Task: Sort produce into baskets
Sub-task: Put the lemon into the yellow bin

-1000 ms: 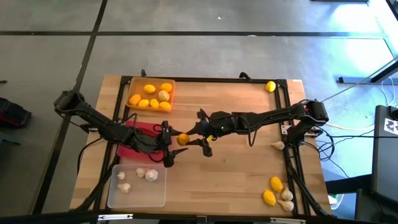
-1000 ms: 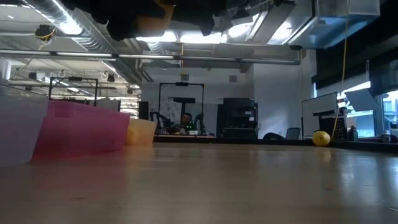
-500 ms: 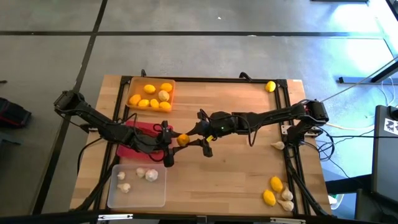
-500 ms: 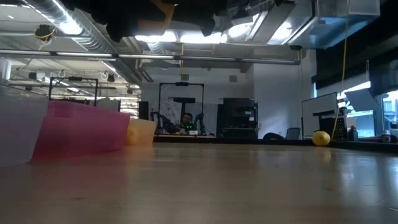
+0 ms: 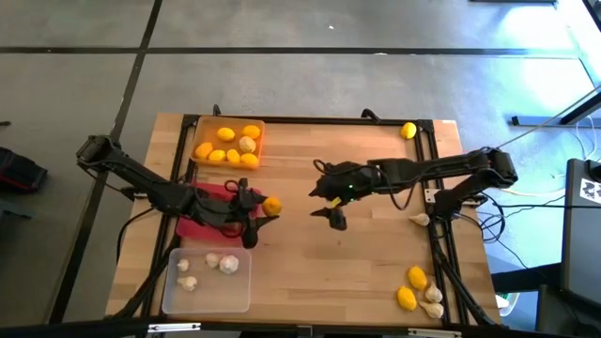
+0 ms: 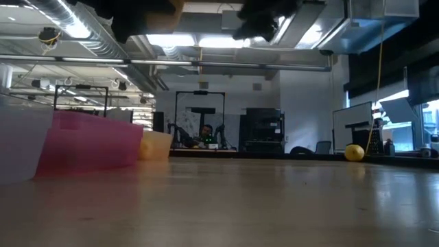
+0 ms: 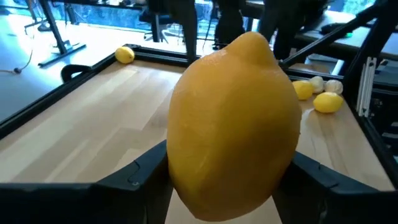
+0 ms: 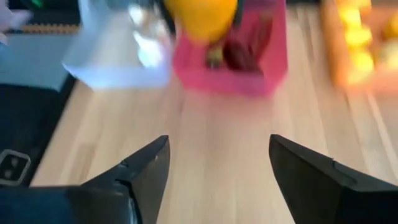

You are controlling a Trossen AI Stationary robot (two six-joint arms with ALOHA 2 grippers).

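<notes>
wooden table (image 5: 366, 272), lemon (image 5: 271, 206) between left fingers (image 7: 134, 176), right fingers (image 8: 140, 174) apart

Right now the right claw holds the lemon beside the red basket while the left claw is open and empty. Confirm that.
Wrong: the arms are swapped. The left claw holds the lemon beside the red basket; the right claw is open and empty. The high view shows it.

Wooden table (image 5: 357, 272) with three trays along its left — orange (image 5: 226, 143), red (image 5: 208, 210), clear (image 5: 208, 279) — plus loose lemons (image 5: 410, 287) and garlic (image 5: 420, 220) (right side).
</notes>
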